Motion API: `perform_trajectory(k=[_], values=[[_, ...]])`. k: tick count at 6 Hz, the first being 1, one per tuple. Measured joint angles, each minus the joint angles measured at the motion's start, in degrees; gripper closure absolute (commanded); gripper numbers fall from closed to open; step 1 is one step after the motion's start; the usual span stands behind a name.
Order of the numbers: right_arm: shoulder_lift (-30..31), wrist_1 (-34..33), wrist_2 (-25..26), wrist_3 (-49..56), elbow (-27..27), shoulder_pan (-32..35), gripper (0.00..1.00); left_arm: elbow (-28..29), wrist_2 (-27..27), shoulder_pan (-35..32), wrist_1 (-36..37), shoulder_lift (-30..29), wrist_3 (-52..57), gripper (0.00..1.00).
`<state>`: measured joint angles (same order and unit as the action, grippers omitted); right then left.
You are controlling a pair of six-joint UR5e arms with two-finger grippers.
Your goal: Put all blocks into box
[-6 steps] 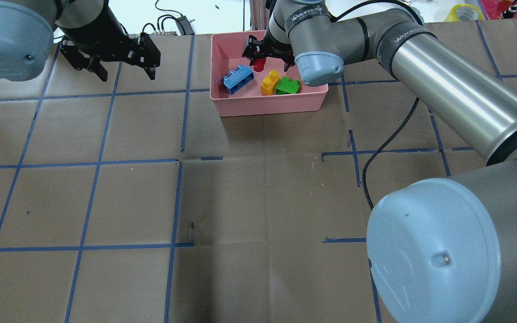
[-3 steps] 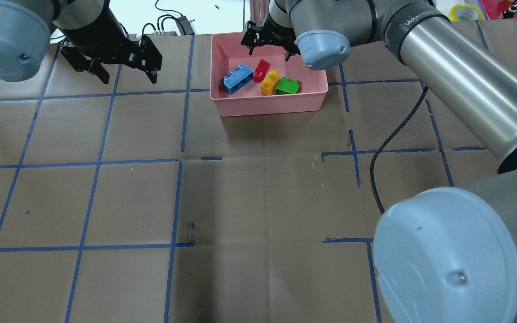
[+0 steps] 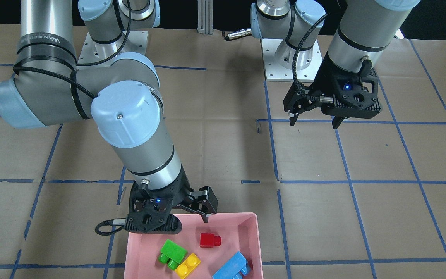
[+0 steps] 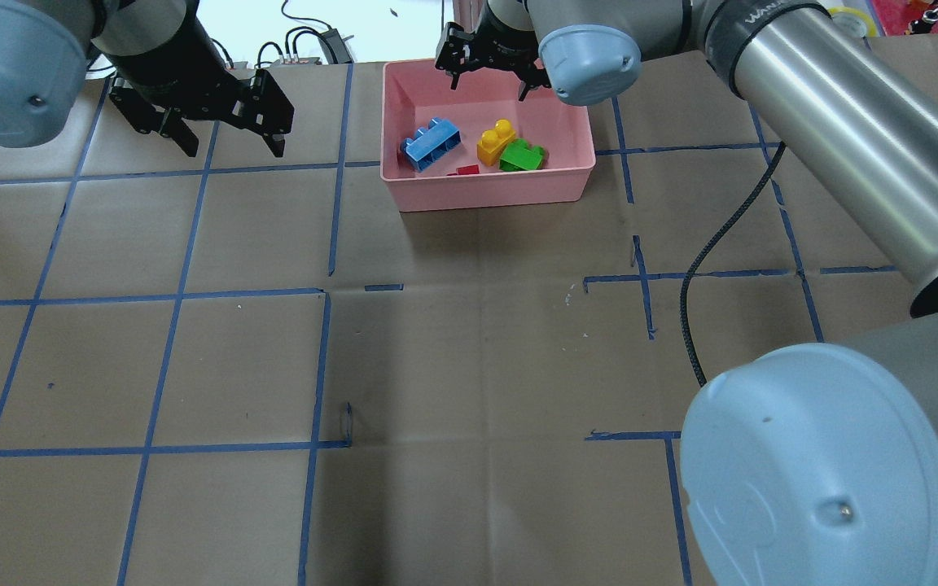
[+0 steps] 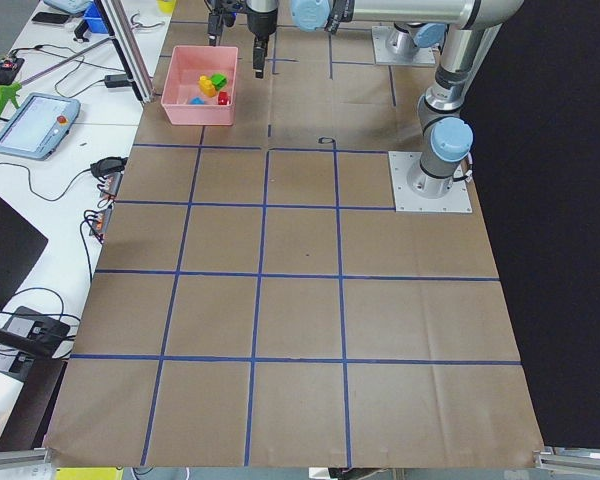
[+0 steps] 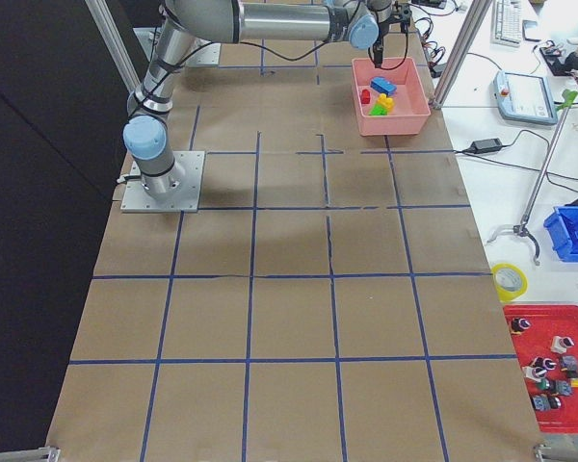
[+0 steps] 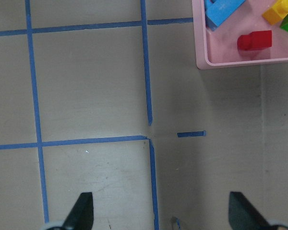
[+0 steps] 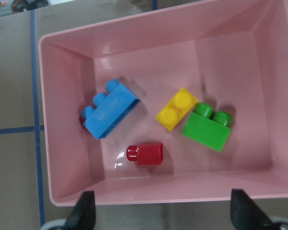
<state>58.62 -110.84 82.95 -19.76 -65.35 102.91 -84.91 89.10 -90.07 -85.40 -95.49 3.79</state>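
The pink box (image 4: 485, 195) stands at the far middle of the table. In it lie the blue block (image 4: 431, 144), yellow block (image 4: 495, 142), green block (image 4: 522, 155) and red block (image 4: 466, 170), the red one by the box's near wall. The right wrist view looks down on the box (image 8: 158, 189) and shows blue (image 8: 110, 110), yellow (image 8: 176, 109), green (image 8: 208, 128) and red (image 8: 148, 153). My right gripper (image 4: 489, 77) is open and empty above the box's far edge. My left gripper (image 4: 233, 142) is open and empty over the table, left of the box.
Cables and a small device (image 4: 314, 41) lie past the table's far edge. A yellow tape roll (image 4: 843, 20) sits at the far right. The right arm's black cable (image 4: 697, 268) hangs over the table. Blue tape lines grid the brown tabletop.
My right gripper let go of the red block, which dropped into the box and came to rest by the near wall. The gripper rose and drew back over the far edge. The left arm barely moved.
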Motion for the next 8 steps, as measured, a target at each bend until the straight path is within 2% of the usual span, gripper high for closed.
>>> perform_trajectory(k=[3, 4, 6, 8], values=[[11.3, 19.5, 3.9, 1.5, -0.7, -1.7, 0.00, 0.5, 0.3, 0.3, -2.5, 0.1, 0.1, 0.01], [14.1, 23.4, 5.7, 7.1, -1.6, -2.4, 0.00, 0.5, 0.3, 0.3, -2.9, 0.1, 0.1, 0.01], [19.4, 24.6, 8.3, 15.1, -7.0, -3.2, 0.00, 0.6, 0.4, 0.3, -3.1, 0.1, 0.2, 0.01], [27.0, 25.0, 8.4, 14.6, -16.4, -4.2, 0.00, 0.7, 0.4, 0.3, -3.2, 0.1, 0.2, 0.01]])
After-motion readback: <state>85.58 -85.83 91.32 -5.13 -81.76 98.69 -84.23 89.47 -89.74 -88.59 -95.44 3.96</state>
